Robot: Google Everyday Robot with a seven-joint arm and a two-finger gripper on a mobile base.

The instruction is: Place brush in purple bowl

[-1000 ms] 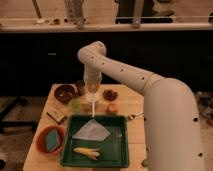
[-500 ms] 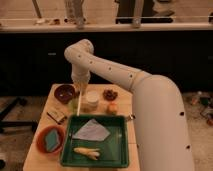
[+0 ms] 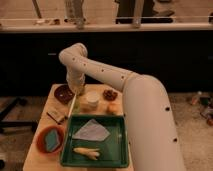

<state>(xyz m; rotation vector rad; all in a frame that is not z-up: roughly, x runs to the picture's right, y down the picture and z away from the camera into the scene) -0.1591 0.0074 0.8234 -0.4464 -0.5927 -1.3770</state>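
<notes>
Wooden table (image 3: 42,150): gripper (image 3: 77,90) clamped on brush (image 3: 73,105), carrying. Purple bowl (image 3: 63,93) just left. Next, shift over it, release.

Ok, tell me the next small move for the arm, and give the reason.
Probably shift a little further left, then lower. The end effector hangs at the right rim of the glossy dark maroon-purple bowl, and the slim long-handled brush dangles from it beside the bowl, over the wooden table, not yet above the bowl's opening.
</notes>
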